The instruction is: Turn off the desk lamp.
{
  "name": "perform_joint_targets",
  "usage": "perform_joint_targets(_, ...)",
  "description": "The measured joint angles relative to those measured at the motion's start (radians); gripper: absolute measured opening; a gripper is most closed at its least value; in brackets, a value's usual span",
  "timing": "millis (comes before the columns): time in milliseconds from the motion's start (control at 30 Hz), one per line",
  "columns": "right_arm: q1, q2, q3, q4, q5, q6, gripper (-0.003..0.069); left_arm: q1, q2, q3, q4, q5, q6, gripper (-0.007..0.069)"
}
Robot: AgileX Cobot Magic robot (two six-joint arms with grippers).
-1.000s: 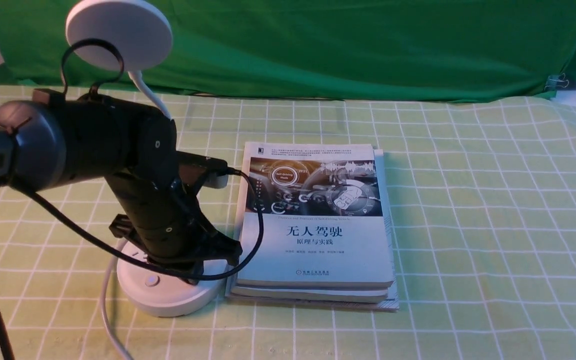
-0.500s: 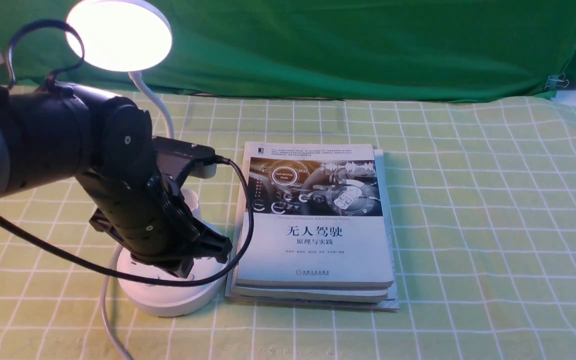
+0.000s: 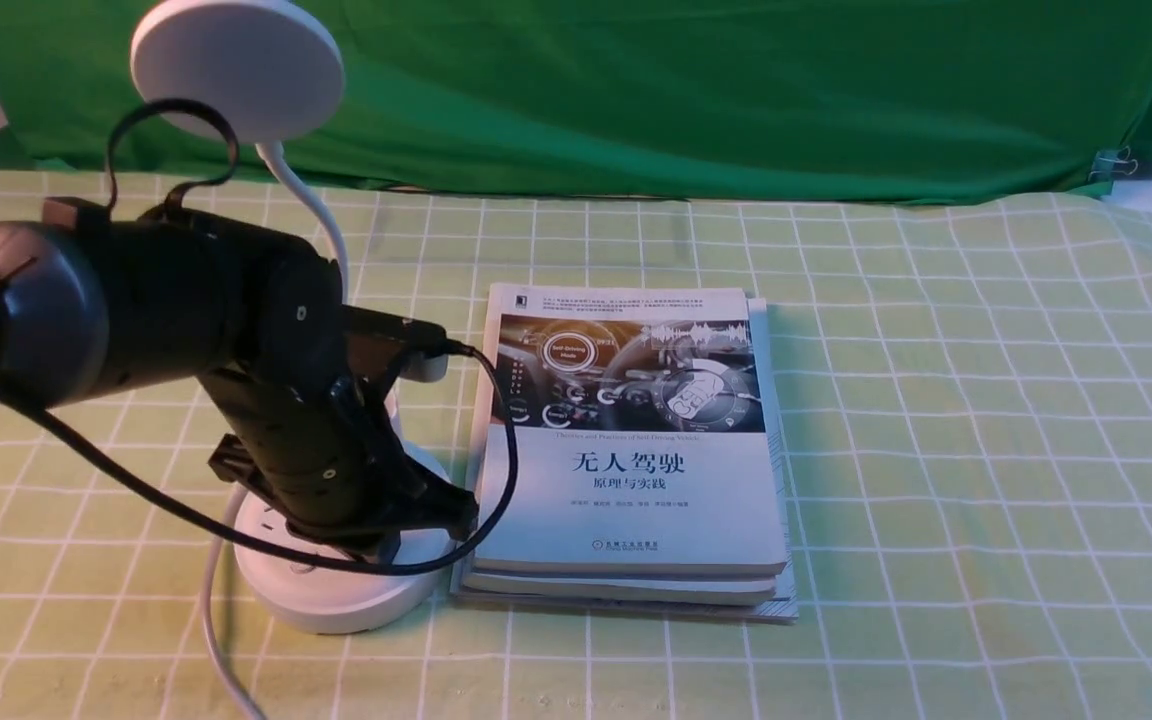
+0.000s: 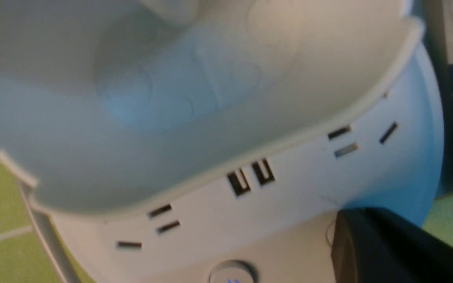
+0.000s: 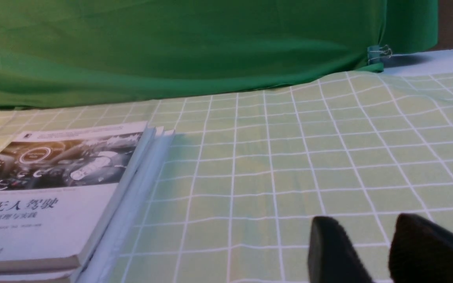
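Since half a second ago the head [image 3: 236, 65] of the lamp [image 3: 336, 595] has gone dark, and the left end effector [image 3: 406, 515] is down over the round base, just beside the books [image 3: 636, 480]. It is closed; one dark finger [image 4: 387, 251] lies near a base button [image 4: 232, 273]. The lamp stands on the desk [image 3: 936, 450] at left, while the right end effector [image 5: 368, 226] is slightly parted, holding nothing.
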Motion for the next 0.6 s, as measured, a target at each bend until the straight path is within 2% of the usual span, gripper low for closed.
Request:
perform_joint_targets(233, 0.000, 0.000, 0.000, -0.001, 0.000, -0.002, 0.0239, 0.000, -0.059, 0.013, 0.000, 0.008, 0.000, 0.0001)
perform_joint_targets(367, 0.000, 0.000, 0.000, -0.001, 0.000, -0.002, 0.0239, 0.000, -0.215, 0.083, 0.000, -0.024, -0.008, 0.0001)
perform_joint_targets(467, 0.000, 0.000, 0.000, -0.001, -0.002, -0.001, 0.0239, 0.000, -0.336, 0.166, 0.000, -0.097, -0.013, 0.0001)
perform_joint_targets(567, 0.000, 0.000, 0.000, -0.001, -0.002, -0.001, 0.0239, 0.000, -0.548, 0.337, -0.018, -0.274, -0.015, 0.0001)
perform_joint_targets(600, 0.000, 0.000, 0.000, -0.001, -0.002, -0.002, 0.0239, 0.000, -0.571, 0.358, -0.021, -0.285, -0.015, 0.0001)
